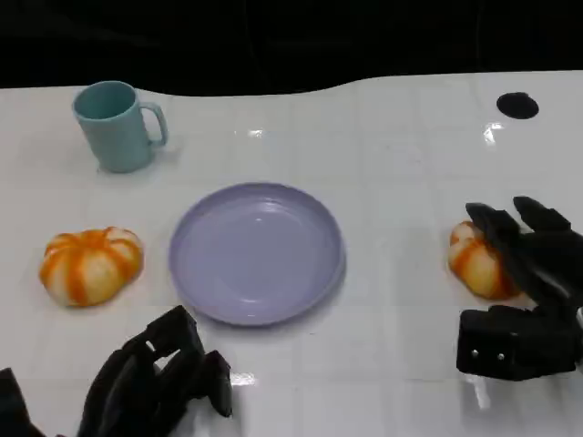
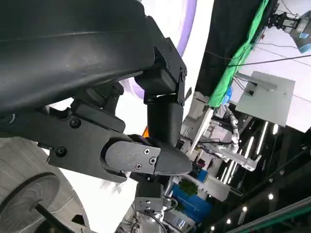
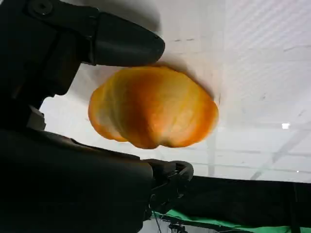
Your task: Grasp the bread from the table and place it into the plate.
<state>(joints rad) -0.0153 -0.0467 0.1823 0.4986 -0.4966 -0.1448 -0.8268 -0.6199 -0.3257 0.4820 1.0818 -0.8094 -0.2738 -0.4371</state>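
A white table [image 1: 392, 164] runs across the head view, with black dark behind its far edge. At the far left stands a teal mug [image 1: 117, 125], handle turned to the right, near that far edge. Nearer, at the left, lies an orange-and-white bread roll [image 1: 91, 264], whole and untouched, with bare table all round it. Just beside it to the right, with a narrow gap between, sits the lilac plate [image 1: 256, 251], with nothing in it.

Low at the left the left hand [image 1: 159, 378] hangs near the front edge, cut off by the bottom of the picture. Its fingers curl inward with nothing between them. In the left wrist view the black shell blocks most of the scene; a sliver of the plate's rim shows past the fingers [image 2: 165, 116].

Between plate and right side the table lies open. At the right a second bread [image 1: 476, 259] lies on the table, its right part covered by the right hand [image 1: 528, 291]. In the right wrist view this bread [image 3: 153, 107] sits between one finger [image 3: 124, 46] and the palm, the finger close to its top. The fingers do not press it yet. A black round spot [image 1: 517, 106] marks the far right corner.
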